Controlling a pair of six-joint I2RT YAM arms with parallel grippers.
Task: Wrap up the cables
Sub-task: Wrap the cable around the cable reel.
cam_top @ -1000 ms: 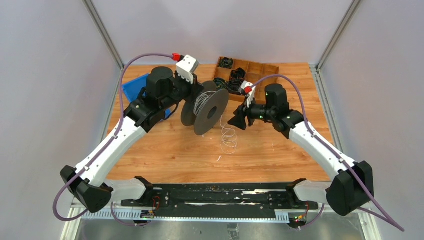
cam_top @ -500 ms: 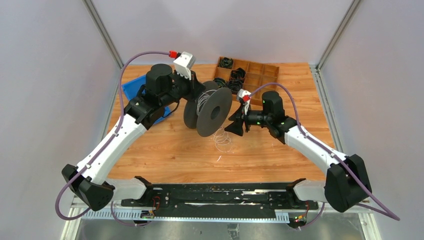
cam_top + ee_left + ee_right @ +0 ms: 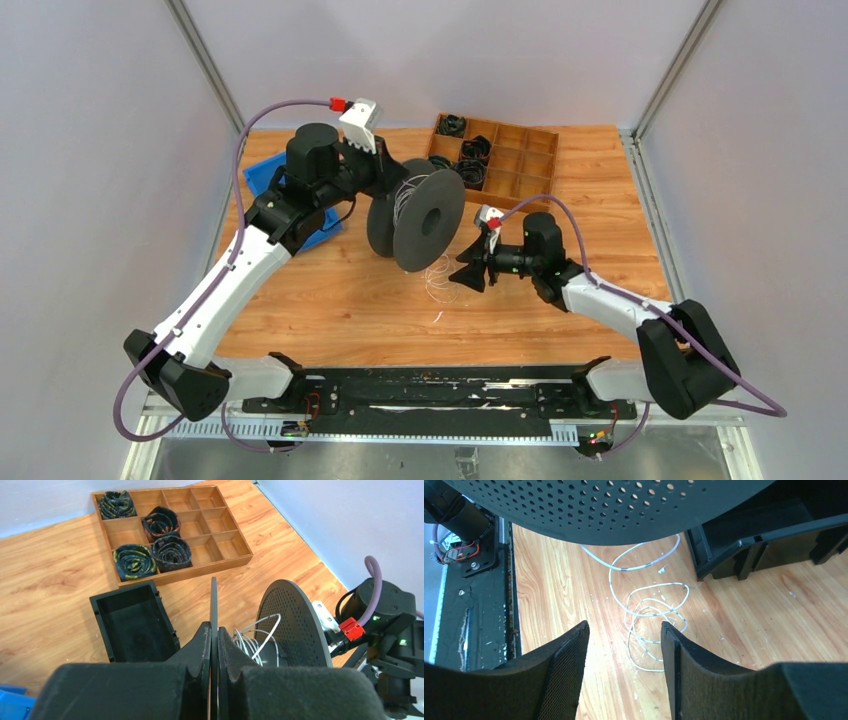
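Observation:
A black spool (image 3: 420, 215) with two perforated discs hangs upright above the table. My left gripper (image 3: 214, 626) is shut on the thin edge of its near disc (image 3: 213, 597). Some turns of the thin white cable (image 3: 256, 639) lie round the hub, beside the far disc (image 3: 292, 620). From there the cable drops to loose loops (image 3: 440, 275) on the wood under the spool. My right gripper (image 3: 624, 625) is open and low over the table. The cable loops (image 3: 651, 610) lie just ahead of its fingertips, untouched, with the disc (image 3: 614, 505) overhead.
A divided wooden tray (image 3: 530, 160) at the back right holds black and green coiled bundles. A blue bin (image 3: 265, 180) sits at the back left under my left arm. A small open black box (image 3: 132, 622) stands behind the spool. A black rail (image 3: 430, 390) runs along the near edge.
My right gripper has come down and towards the near side, closer to the loops. The spool has shifted slightly right, and the loose loops now lie shorter and closer under it.

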